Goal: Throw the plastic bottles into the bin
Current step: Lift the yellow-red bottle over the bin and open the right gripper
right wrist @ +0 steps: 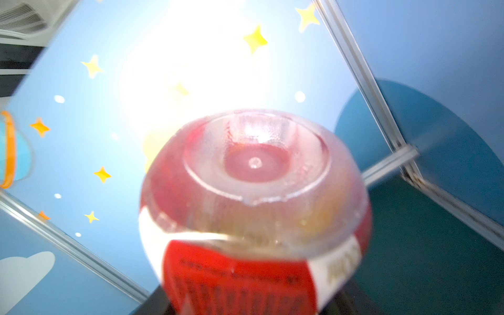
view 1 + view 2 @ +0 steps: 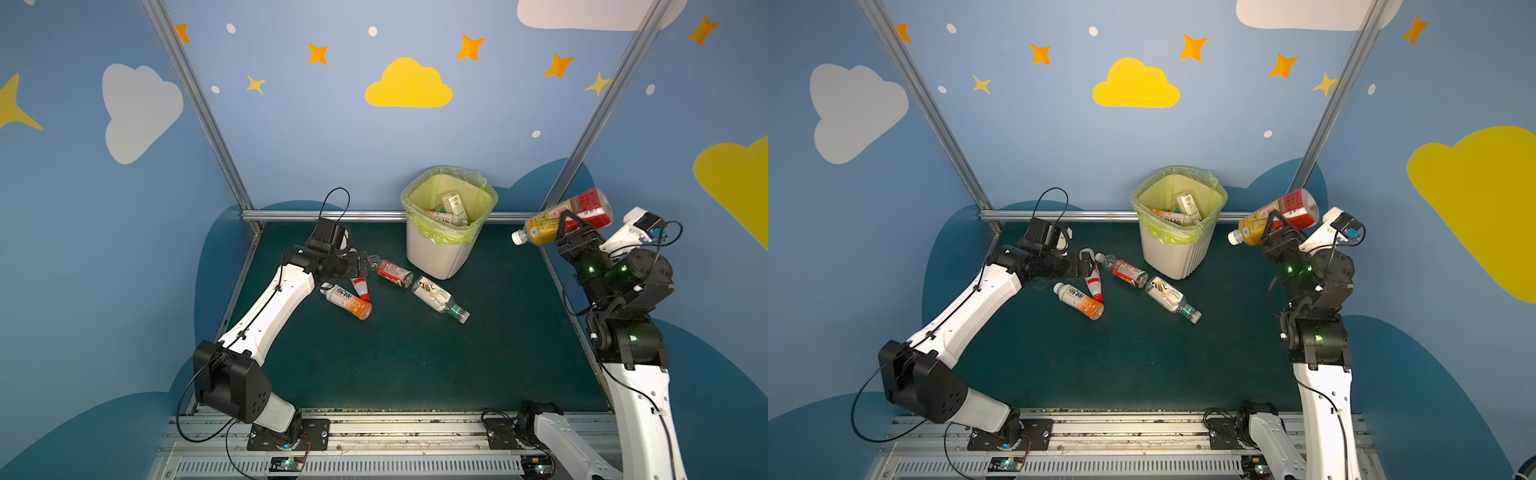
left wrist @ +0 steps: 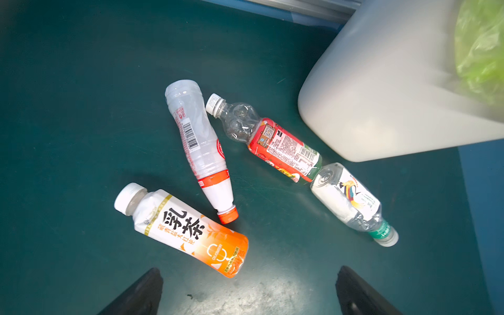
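The red and yellow bottle (image 2: 590, 205) is up in the air, pinched across its middle by my right claw (image 2: 572, 222). It lies almost level, with its white cap pointing toward the bin (image 2: 428, 257). It is to the right of the bin and higher than the rim, but not over the opening. The bin stands at the back of the green mat (image 2: 415, 365), and a few bottles (image 2: 451, 208) already lie inside it.

Four more wait on the mat, in front and to the left of the bin. These are a red label bottle (image 2: 392, 272), a green cap bottle (image 2: 438, 297) that seems to touch its bottom end, a milky bottle (image 3: 201, 152) and an orange and white bottle (image 2: 349, 301). My left claw (image 3: 251, 294) is spread wide and empty, raised above them, near the neck of the red label bottle.

I judge that the step in hand is the carry to the bin. Next I must bring my right claw leftward until the whole bottle is above the opening, and only then let go. If I release too early, the bottle may hit the rim and fall outside. My left claw then needs to come down over one bottle and close.
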